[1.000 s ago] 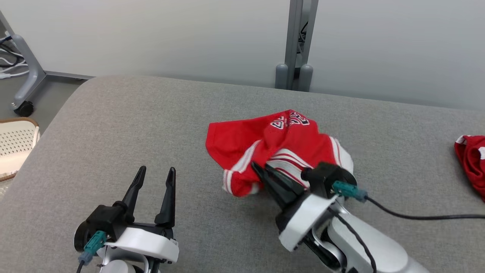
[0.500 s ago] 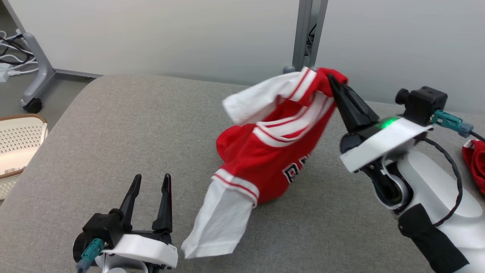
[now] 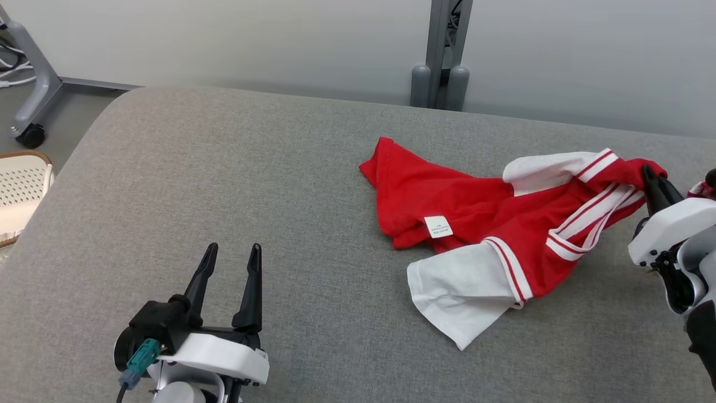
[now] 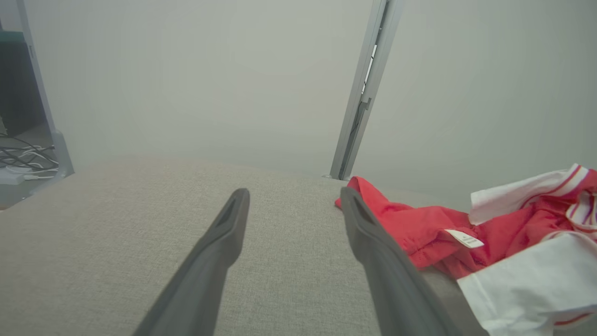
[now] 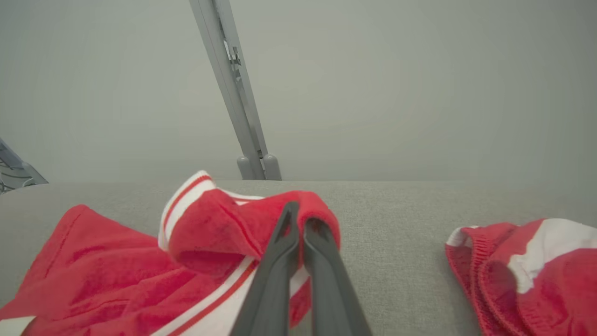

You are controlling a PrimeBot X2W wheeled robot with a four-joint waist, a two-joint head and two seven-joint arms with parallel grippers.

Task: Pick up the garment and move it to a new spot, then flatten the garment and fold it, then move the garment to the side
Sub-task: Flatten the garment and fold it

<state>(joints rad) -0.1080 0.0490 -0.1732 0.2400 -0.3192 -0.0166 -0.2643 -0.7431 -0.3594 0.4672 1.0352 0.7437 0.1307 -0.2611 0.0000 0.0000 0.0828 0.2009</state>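
The garment [image 3: 481, 224] is a red shirt with white sleeves and striped trim, lying crumpled and inside out on the grey padded table [image 3: 224, 196], right of centre, a white label showing. My right gripper [image 3: 651, 176] is shut on the garment's red edge [image 5: 261, 219] at the far right, low over the table. At the lower left my left gripper [image 3: 232, 254] stands open and holds nothing, well away from the cloth. The left wrist view has the garment [image 4: 419, 224] just right of my open left gripper [image 4: 294, 196].
A second red and white garment [image 5: 527, 270] lies on the table to the right of the held one. A grey post [image 3: 439, 56] stands behind the table's far edge. A white perforated basket [image 3: 22, 190] and a wheeled stand [image 3: 31, 89] sit off the left side.
My right gripper lifted the garment off the table, swung it to the right and lowered it; the cloth now lies spread out further right. The left gripper has stayed put.
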